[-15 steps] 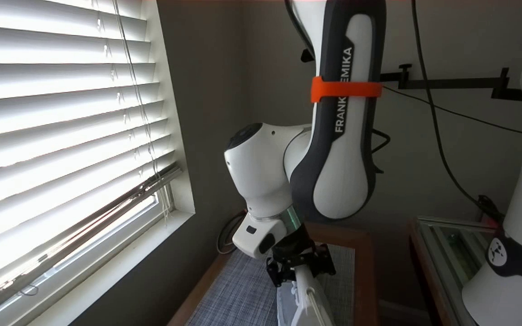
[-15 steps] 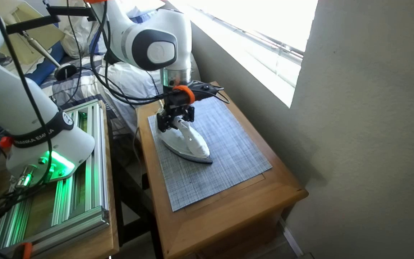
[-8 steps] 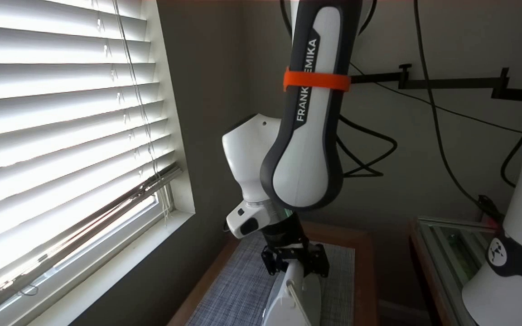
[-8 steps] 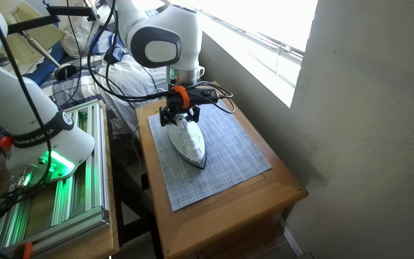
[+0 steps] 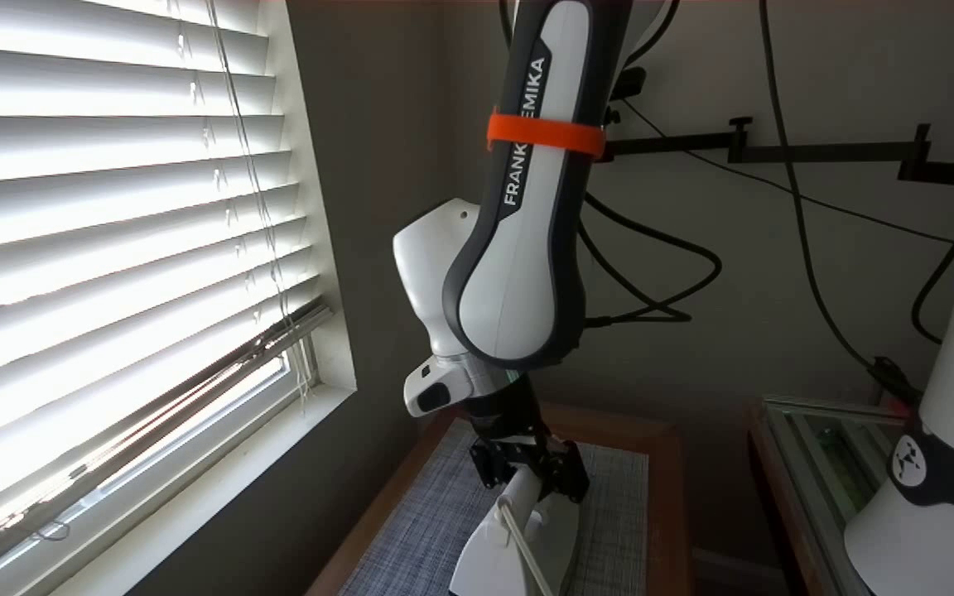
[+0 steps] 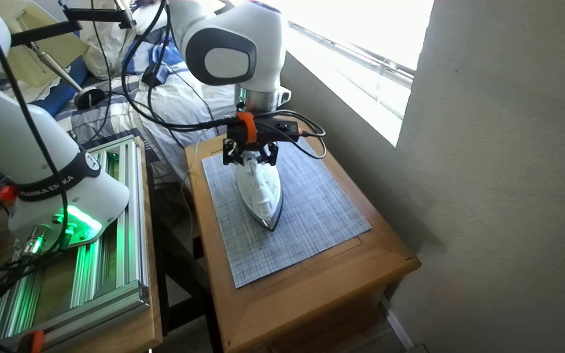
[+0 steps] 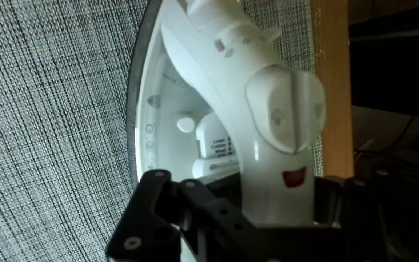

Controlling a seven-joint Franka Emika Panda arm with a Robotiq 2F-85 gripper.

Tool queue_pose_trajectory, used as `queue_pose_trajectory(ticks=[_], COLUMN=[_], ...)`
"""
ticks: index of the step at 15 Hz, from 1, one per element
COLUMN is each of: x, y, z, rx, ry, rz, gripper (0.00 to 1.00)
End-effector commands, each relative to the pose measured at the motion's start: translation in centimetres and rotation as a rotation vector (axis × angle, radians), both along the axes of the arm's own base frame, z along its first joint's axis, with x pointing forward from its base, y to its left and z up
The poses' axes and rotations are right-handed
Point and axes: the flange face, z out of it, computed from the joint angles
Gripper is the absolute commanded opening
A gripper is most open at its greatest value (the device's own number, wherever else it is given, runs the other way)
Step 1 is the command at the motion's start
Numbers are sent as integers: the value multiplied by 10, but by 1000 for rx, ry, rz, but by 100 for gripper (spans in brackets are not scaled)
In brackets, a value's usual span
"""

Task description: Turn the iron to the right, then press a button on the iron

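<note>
The white and pale-grey iron [image 6: 258, 196] stands flat on a grey woven mat in both exterior views, with its heel part in an exterior view [image 5: 485, 563]. In the wrist view its handle and upper body [image 7: 213, 80] fill the middle. A pair of large buttons [image 7: 286, 109] sits on top of the handle. A fabric dial [image 7: 215, 140] and a round white knob [image 7: 186, 124] lie below. My gripper [image 6: 250, 157] straddles the rear of the handle. In the wrist view the jaws [image 7: 278, 193] are closed on both handle sides; the fingertips are partly hidden.
The mat [image 6: 307, 235] covers most of a wooden table [image 6: 312, 299]. A pale cord [image 5: 522, 546] rises from the iron's rear. Black cables [image 6: 184, 126] hang off the wrist. A windowsill and wall [image 6: 483, 171] border one side; the robot's base [image 6: 66, 196] borders the opposite side.
The iron has turned on the mat with my gripper on it. Its rear and the gripper have moved towards the window side; its nose has swung the opposite way.
</note>
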Motion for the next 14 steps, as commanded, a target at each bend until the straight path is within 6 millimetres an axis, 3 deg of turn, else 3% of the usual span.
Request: queue_pose_trajectory(ticks=[1, 2, 3, 4, 5, 7, 14], x=[9, 9, 9, 10, 10, 10, 11], y=[2, 3, 4, 5, 5, 7, 12], z=[10, 10, 9, 8, 8, 6, 26], rx=[-16, -18, -20, -20, -23, -23, -47], ry=[3, 6, 8, 9, 11, 16, 45], rz=[-35, -33, -28, -25, -21, -15, 39], gripper=[0, 7, 26, 33, 17, 44, 90])
